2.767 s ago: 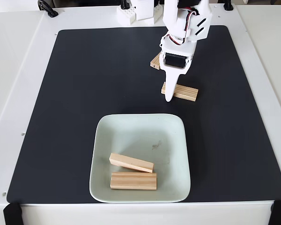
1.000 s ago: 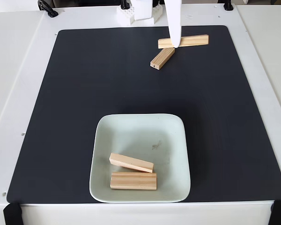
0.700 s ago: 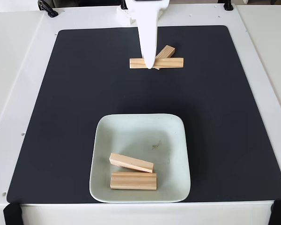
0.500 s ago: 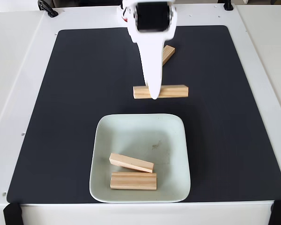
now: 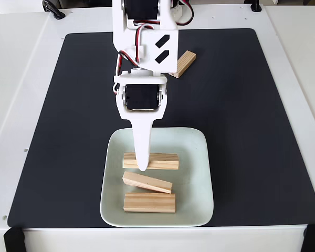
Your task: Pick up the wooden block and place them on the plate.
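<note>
My white gripper (image 5: 142,165) hangs over the pale green plate (image 5: 197,178), shut on a wooden block (image 5: 163,161) that it holds level above the plate's upper half. Two more wooden blocks lie in the plate below it: one tilted (image 5: 147,182) and one flat near the front rim (image 5: 149,202). Another wooden block (image 5: 182,63) rests on the black mat at the back, partly hidden behind the arm.
The black mat (image 5: 68,121) covers most of the white table (image 5: 16,79). The arm's base (image 5: 147,10) stands at the back edge. Black clamps sit at the table's front corners (image 5: 13,239).
The gripper has carried the block from the back of the mat forward over the plate. The arm has stretched out and risen. The other blocks have not moved.
</note>
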### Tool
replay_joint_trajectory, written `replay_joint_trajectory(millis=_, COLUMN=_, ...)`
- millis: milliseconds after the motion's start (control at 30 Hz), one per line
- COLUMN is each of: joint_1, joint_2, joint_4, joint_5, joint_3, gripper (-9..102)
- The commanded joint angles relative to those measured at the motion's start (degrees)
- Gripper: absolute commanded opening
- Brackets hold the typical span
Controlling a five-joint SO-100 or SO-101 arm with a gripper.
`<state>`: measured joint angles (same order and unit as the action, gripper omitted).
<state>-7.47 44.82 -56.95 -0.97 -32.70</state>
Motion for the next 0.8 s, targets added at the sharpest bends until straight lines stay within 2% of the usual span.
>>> replay_joint_trajectory(millis=0, joint_1=0.35, joint_2=-0.62, joint_4=1.14, joint_5=-0.53, joint_3=4.48, gripper=0)
replay_joint_trajectory(millis=467, joint_1=0.26, joint_2=-1.23, joint_4=1.14, joint_5=-0.26, joint_3=6.06, gripper=1)
replay_joint_trajectory(millis=767, joint_1=0.35, joint_2=-0.97, joint_4=0.62, joint_5=-0.44, joint_3=5.98, gripper=38)
